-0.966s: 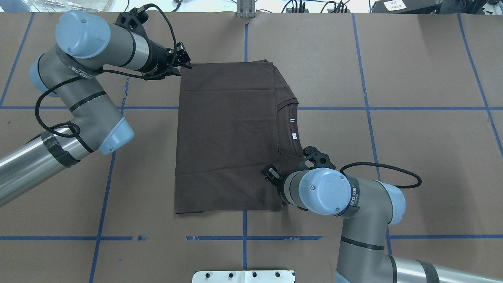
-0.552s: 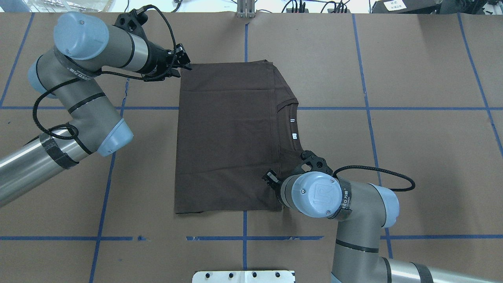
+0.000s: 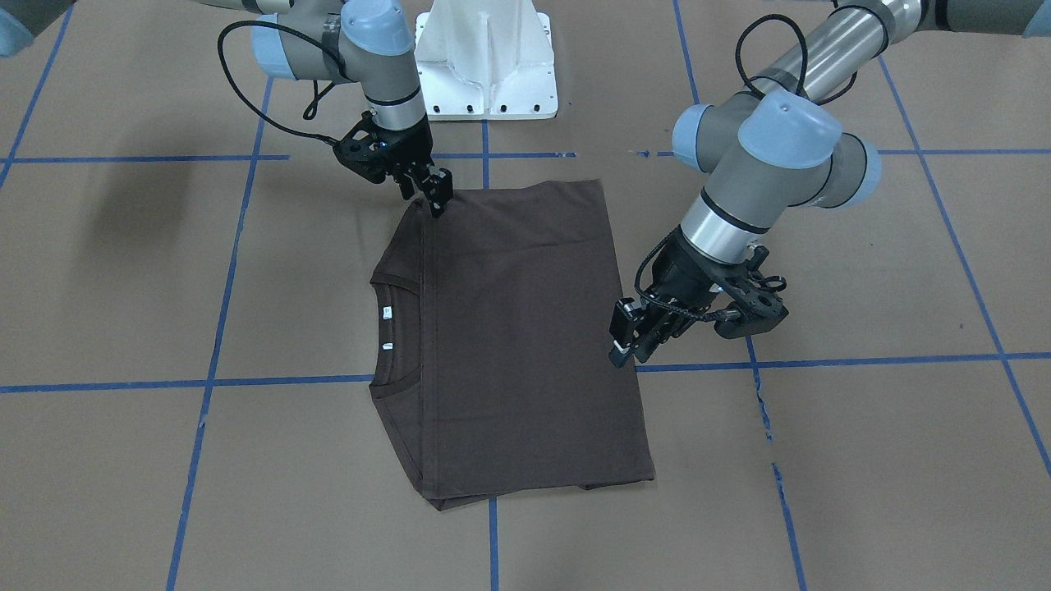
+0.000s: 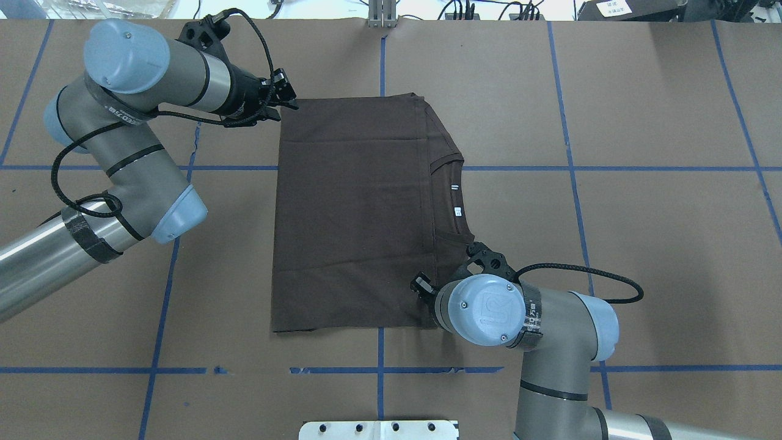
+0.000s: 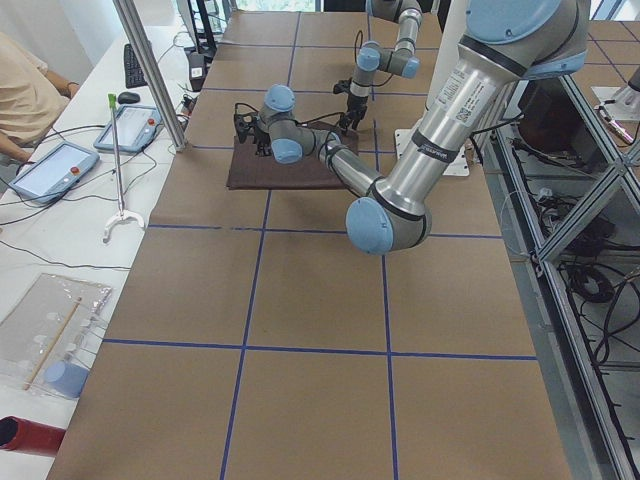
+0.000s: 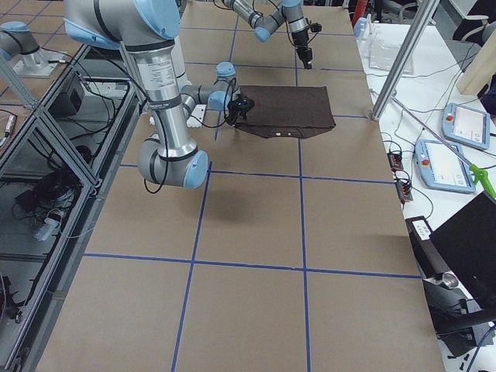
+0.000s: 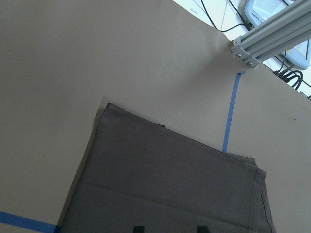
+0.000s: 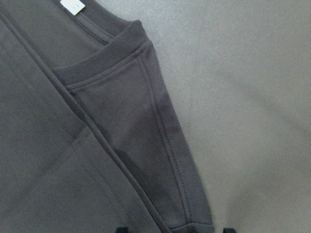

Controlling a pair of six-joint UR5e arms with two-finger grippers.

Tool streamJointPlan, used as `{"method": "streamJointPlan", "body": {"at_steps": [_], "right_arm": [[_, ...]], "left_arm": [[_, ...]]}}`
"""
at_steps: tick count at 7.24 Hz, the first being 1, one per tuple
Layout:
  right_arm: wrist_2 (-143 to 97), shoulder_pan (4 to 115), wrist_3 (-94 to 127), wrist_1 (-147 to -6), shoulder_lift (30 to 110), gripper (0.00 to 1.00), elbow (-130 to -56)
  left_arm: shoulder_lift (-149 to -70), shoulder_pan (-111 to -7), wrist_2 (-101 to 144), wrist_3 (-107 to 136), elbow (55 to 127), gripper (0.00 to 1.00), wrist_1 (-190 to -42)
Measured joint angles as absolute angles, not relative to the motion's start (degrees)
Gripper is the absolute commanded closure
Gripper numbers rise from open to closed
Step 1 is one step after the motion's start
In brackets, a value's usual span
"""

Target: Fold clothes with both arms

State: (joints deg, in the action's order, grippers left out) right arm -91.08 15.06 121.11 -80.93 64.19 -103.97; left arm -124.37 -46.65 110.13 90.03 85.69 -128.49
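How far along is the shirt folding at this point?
Done: the shirt lies flat as a rectangle, sleeves tucked in. In hand: the right claw is open, low at the shoulder corner; the left claw is open, raised over the folded end. Still to do: gripping and folding it across.

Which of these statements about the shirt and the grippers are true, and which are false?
1. The T-shirt lies folded flat on the table. True.
2. Its collar is on the robot's left. False: the collar is on the side of the right arm.
3. White neck tags show inside the collar. True.
4. The left gripper holds a corner lifted off the table. False: its jaws stand open and the whole shirt lies flat.
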Motion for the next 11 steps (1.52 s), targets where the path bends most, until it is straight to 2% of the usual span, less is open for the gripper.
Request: {"method": "streamJointPlan", "body": {"at_steps": [1, 2, 3, 9, 11], "right_arm": [[-91.3, 15.0, 121.1, -81.1, 64.2, 0.63, -104.0], [-91.4, 15.0, 121.1, -81.3, 64.2, 0.88, -104.1], [-91.5, 15.0, 121.1, -81.6, 64.2, 1.00, -104.1], [-92.8, 15.4, 121.1, -81.8, 64.4, 1.00, -105.9], [-93.8, 15.8, 121.1, -81.9, 64.8, 1.00, -108.0]], "left_arm": [[-124.4, -46.6, 110.1, 90.1, 85.7, 0.53, -128.5], [-124.3, -46.6, 110.1, 90.1, 85.7, 0.53, -128.5], [-124.3, -46.6, 110.1, 90.1, 85.7, 0.53, -128.5], [-124.3, -46.4, 110.1, 90.7, 87.1, 0.53, -127.0], [-120.5, -42.2, 109.2, 97.4, 93.9, 0.51, -126.1]]}}
